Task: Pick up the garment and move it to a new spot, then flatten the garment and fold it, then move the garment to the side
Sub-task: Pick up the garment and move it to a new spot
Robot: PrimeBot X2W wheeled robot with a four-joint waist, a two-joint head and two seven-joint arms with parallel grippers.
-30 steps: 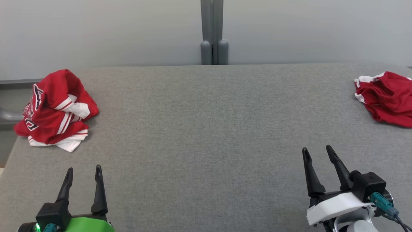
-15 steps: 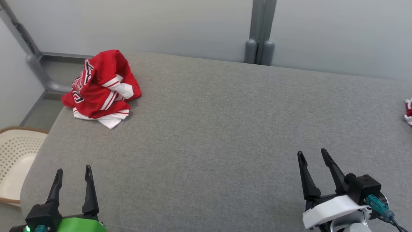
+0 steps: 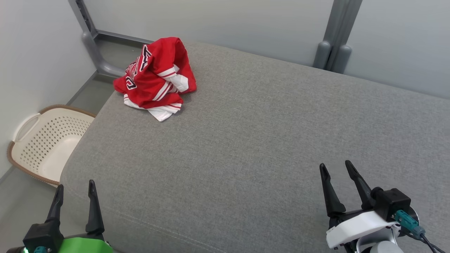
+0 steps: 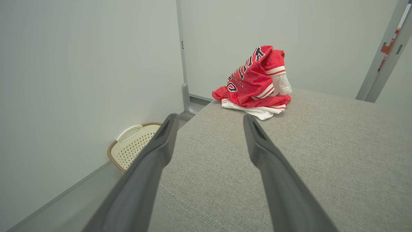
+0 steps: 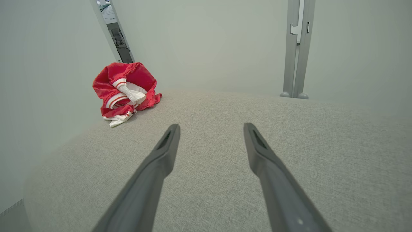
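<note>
Red garment (image 3: pixel 154 75), crumpled, black lettering (image 3: pixel 143 62) unreadable

One garment (image 3: pixel 154 75), one basket (image 3: pixel 49 137), one table (image 3: pixel 246 140), two tools (image 3: pixel 75 184) (image 3: pixel 334 163).

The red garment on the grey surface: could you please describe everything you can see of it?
The garment is a red jersey-like top of soft-looking fabric, with white, red-striped trim and dark lettering edged in white. It is crumpled into a heap, not yet flattened, near the far left corner of the grey padded surface, which is all that touches it. The left hand and right hand are open and well apart from it.
</note>
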